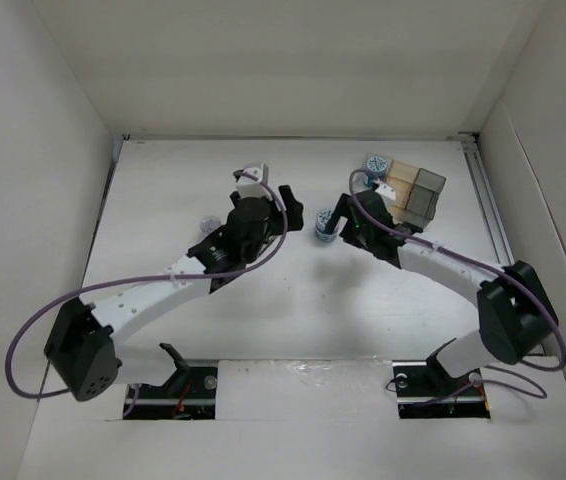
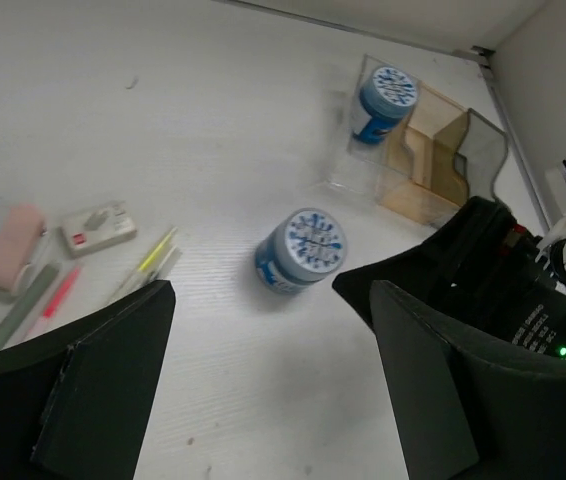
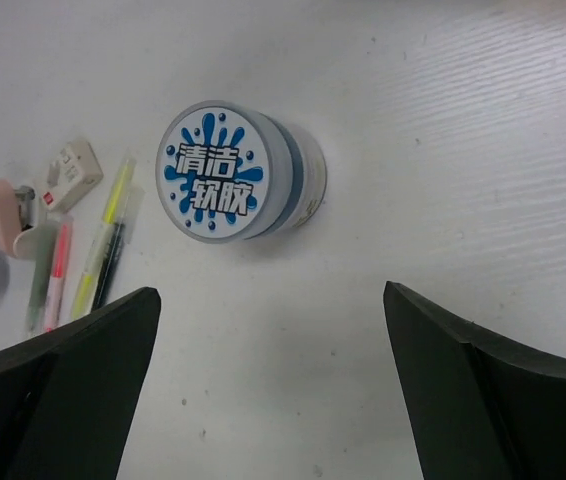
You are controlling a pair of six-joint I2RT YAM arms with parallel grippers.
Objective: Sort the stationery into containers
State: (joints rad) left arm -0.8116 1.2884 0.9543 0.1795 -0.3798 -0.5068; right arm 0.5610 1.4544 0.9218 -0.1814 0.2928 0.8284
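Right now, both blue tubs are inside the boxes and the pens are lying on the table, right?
Not quite. Only one blue tub is inside the boxes, in the clear one. The other blue tub is out on the table, apart from the boxes, as the left wrist view shows. The pens are lying on the table, just as you said.

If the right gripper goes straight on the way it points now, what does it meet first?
Probably the blue cylinder, standing on the table just ahead, roughly between the open jaws of the right gripper. Depth is unclear; it might reach the table in front of it instead.
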